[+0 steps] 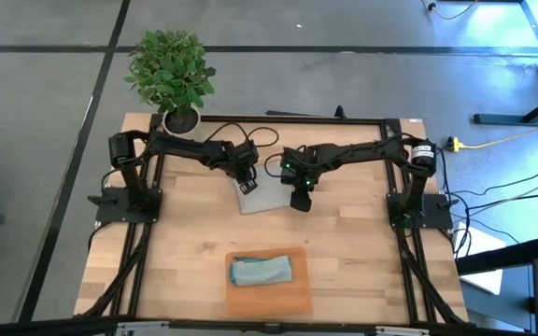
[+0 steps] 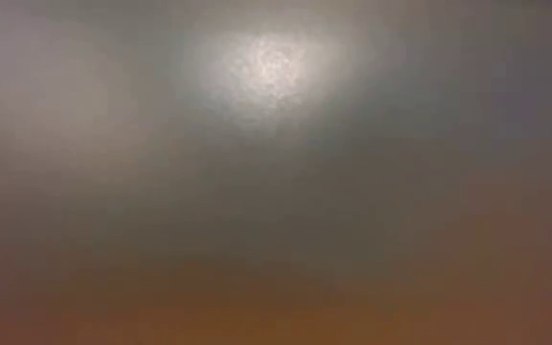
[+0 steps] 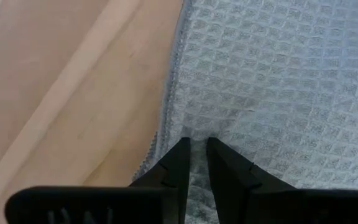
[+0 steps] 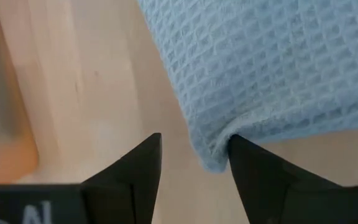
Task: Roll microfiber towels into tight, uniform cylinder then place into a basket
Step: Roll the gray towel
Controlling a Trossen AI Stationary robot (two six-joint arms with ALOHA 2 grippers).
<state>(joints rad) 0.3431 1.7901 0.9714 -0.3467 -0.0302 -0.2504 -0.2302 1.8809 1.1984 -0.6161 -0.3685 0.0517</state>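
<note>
A light grey microfiber towel [image 1: 261, 199] lies flat on the wooden table, a little beyond its middle. My left gripper [image 1: 247, 183] stands at the towel's far left part, shut on its cloth [image 3: 272, 81]. My right gripper [image 1: 300, 199] is open at the towel's right side. In the right wrist view a rounded corner of the towel [image 4: 213, 152] lies between its fingers, close to one of them. The pale blue-teal towel [image 1: 261, 271] lies bunched in the orange basket [image 1: 292, 297] near the front edge. The low view shows only blur. My left gripper pinches a small raised ridge of the grey towel [image 3: 196, 148] between its two fingers, close to the towel's hemmed edge [image 3: 169, 93]. The fingers come from above, slanting down. The rest of the towel lies flat on the table. My right gripper: whether a finger [image 4: 253, 168] touches the towel's corner cannot be told.
A white pot [image 1: 181, 119] with a green plant stands at the table's far left corner. A black rail runs along the far edge. Bare wood [image 1: 176, 252] lies between the grey towel and the basket and to the left.
</note>
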